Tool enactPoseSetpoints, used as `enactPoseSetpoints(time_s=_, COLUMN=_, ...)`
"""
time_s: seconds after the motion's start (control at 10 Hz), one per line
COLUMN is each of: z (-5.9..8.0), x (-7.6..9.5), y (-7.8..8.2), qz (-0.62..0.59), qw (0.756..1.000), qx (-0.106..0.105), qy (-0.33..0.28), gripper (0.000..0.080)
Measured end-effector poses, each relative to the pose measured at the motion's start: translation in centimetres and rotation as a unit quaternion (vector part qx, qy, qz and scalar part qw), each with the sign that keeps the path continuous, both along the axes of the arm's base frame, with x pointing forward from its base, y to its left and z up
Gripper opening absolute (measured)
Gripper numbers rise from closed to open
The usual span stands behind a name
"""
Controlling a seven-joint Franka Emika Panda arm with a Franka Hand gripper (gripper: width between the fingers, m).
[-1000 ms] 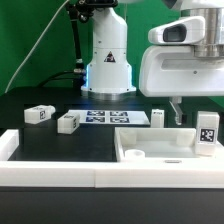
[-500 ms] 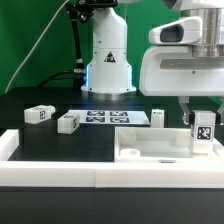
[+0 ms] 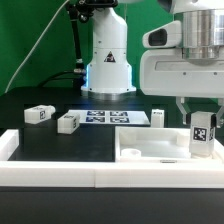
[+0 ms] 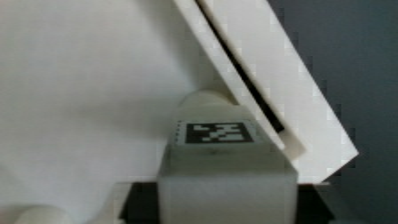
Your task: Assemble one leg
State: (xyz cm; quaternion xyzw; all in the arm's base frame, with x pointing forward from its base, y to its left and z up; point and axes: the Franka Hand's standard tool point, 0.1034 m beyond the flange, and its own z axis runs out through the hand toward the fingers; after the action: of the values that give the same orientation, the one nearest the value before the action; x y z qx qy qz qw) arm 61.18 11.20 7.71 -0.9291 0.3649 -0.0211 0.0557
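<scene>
My gripper is shut on a white leg with a square tag on its face. It holds the leg upright over the exterior view's right part of the large flat white square piece with raised rim. In the wrist view the leg sits between my fingers, its tip close to the raised rim. Three more legs lie on the black table: one at the exterior view's left, one beside it, one behind the square piece.
The marker board lies flat in front of the robot's white base. A white wall runs along the table's near edge, with a raised corner at the exterior view's left.
The gripper has closed on the leg and turned in place. The other legs have not moved, but the square piece has shifted slightly toward the exterior view's left.
</scene>
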Motion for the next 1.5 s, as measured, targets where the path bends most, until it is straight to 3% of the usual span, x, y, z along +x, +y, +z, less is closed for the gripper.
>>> enactPoseSetpoints(time_s=0.4, z=-0.06, x=-0.06, y=0.29, qz=-0.169, qw=0.985, qx=0.018, qy=0.015, gripper=0.029)
enactPoseSetpoints(time_s=0.6, z=-0.12, x=-0.05, y=0.35, qz=-0.255, qw=0.966, qx=0.03, qy=0.023, gripper=0.0291)
enactPoseSetpoints(time_s=0.9, z=-0.13, x=0.01, y=0.42, qz=-0.384, qw=0.922, qx=0.046, qy=0.031, gripper=0.029)
enactPoseSetpoints(time_s=1.3, z=-0.21, x=-0.01, y=0.3, qz=-0.556, qw=0.826, qx=0.073, qy=0.048, gripper=0.0291)
enactPoseSetpoints(time_s=1.5, z=-0.22, x=-0.02, y=0.26, qz=-0.589, qw=0.803, qx=0.076, qy=0.055, gripper=0.0291)
